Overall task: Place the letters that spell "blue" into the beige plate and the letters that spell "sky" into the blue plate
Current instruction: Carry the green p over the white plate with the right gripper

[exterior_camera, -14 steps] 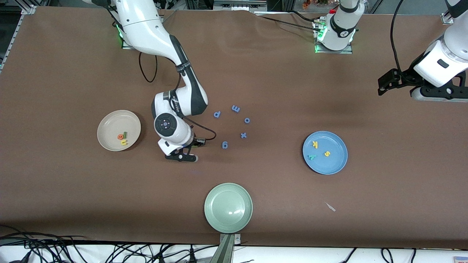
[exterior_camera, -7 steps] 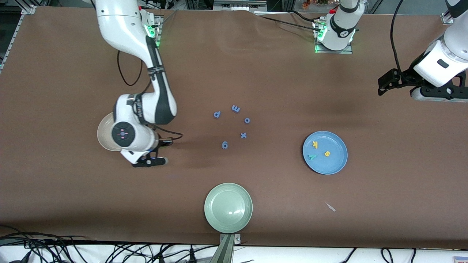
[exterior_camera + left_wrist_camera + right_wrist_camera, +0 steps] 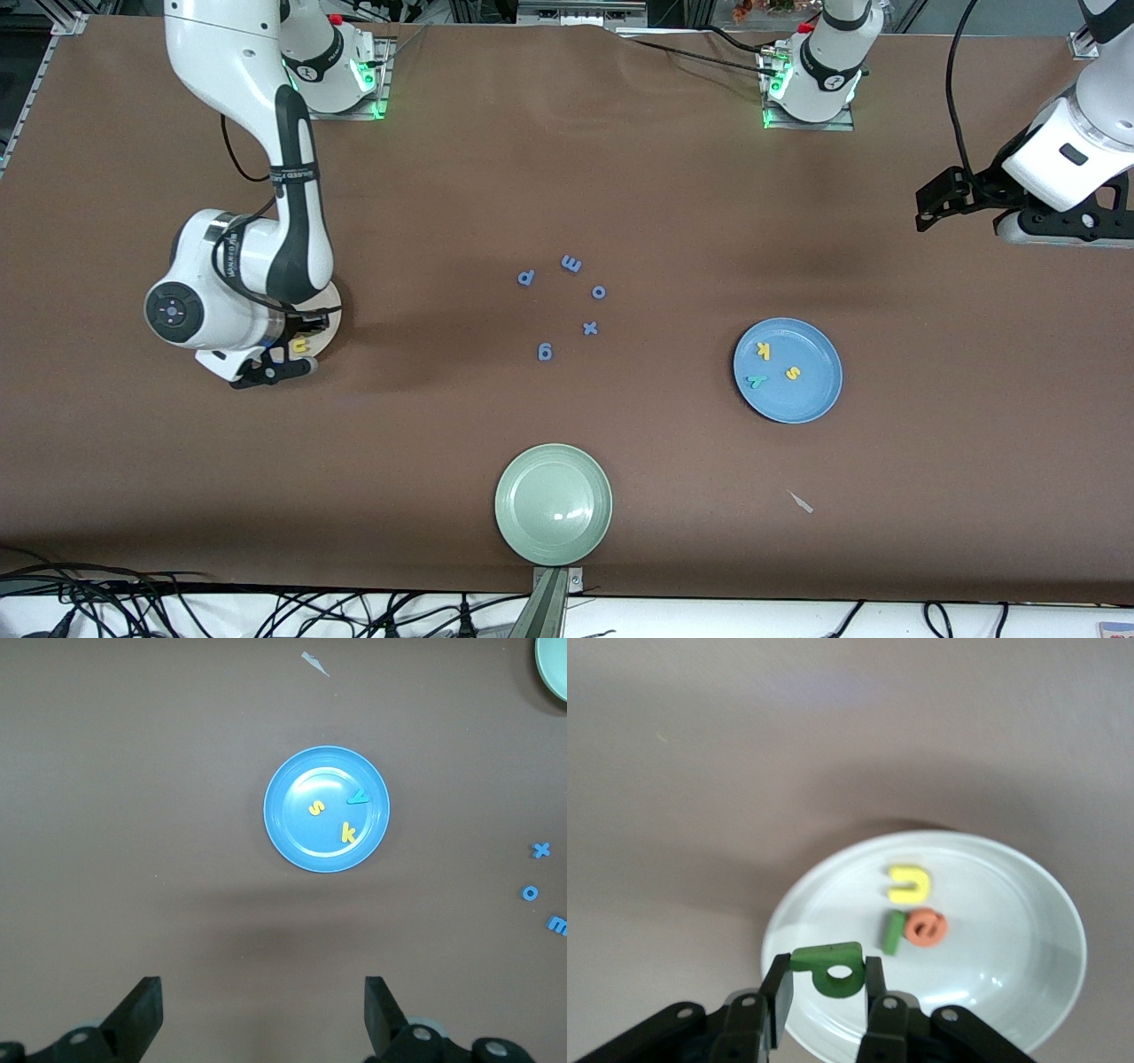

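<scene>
The right arm has swung from the middle of the counter (image 3: pixel 620 177), beside the blue letters (image 3: pixel 567 301), out to the right arm's end, and its claw (image 3: pixel 826 985) now hangs over the edge of the beige plate (image 3: pixel 1028 992). The claw is clamped on the green b (image 3: pixel 830 968), gripped flat, its length across the gap between the two fingers. In the plate already lie the yellow u (image 3: pixel 909 885), the orange e (image 3: pixel 927 927) and the thin green l (image 3: pixel 893 932), the l and e touching, the u just beside them. So the b is the last letter of "blue", and a release here should finish that word; the claw sits near the rim, so a drop may call for a small move inward first.

The blue plate (image 3: pixel 788 370) holds s (image 3: pixel 793 373), k (image 3: pixel 763 351) and y (image 3: pixel 756 382), so "sky" looks complete. The left arm waits at its own end of the counter, its claw (image 3: pixel 264 1017) wide open and empty, high over bare counter.

A pale green plate (image 3: pixel 553 504) lies empty nearest the camera. The lettering on the right arm's wrist is too small to read.
</scene>
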Available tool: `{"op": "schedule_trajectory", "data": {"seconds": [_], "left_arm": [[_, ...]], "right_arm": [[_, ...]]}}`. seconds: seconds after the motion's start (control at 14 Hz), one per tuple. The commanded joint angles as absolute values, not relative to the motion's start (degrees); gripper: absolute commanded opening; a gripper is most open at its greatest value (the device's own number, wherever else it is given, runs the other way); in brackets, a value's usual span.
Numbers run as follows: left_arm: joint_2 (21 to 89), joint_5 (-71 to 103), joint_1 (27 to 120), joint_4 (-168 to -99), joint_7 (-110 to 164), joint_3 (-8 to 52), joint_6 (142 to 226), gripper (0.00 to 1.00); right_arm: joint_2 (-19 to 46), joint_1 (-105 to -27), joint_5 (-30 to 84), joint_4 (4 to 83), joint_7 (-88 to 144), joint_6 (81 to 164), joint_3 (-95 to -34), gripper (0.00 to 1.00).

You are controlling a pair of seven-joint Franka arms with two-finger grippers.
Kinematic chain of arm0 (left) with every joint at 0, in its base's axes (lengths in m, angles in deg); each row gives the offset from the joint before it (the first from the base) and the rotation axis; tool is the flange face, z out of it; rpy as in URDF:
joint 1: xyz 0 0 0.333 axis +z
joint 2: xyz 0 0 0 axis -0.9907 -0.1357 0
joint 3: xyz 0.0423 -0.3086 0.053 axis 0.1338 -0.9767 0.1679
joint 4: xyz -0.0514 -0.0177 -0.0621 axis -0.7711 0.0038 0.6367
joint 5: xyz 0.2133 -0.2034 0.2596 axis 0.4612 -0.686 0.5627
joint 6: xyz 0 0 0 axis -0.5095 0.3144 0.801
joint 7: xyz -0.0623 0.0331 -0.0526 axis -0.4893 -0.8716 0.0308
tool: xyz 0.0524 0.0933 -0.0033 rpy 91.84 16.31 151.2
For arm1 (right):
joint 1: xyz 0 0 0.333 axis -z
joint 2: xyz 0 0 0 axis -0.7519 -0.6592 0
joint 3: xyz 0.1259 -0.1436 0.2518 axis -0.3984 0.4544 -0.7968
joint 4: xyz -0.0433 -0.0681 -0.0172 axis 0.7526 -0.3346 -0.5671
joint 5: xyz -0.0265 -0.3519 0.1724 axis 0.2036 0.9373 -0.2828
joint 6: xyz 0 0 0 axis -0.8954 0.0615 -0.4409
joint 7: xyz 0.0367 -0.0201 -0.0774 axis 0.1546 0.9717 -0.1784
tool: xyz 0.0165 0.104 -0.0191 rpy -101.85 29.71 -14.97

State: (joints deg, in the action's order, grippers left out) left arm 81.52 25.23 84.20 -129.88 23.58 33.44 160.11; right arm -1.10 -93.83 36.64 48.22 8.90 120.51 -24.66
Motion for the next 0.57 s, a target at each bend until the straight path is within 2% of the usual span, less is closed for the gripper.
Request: {"op": "schedule_trajectory", "data": {"seconds": [0.0, 0.5], "left_arm": [[81.8, 26.1, 84.3, -129.2, 23.5, 33.4, 159.0, 1.00], [81.8, 26.1, 84.3, -129.2, 23.5, 33.4, 159.0, 1.00]], "right_arm": [[-0.3, -94.3, 35.9, 50.3, 7.6, 120.8, -23.9, 1.00], [-0.4, -94.1, 35.8, 46.8, 8.9, 120.3, -23.8, 1.00]]}}
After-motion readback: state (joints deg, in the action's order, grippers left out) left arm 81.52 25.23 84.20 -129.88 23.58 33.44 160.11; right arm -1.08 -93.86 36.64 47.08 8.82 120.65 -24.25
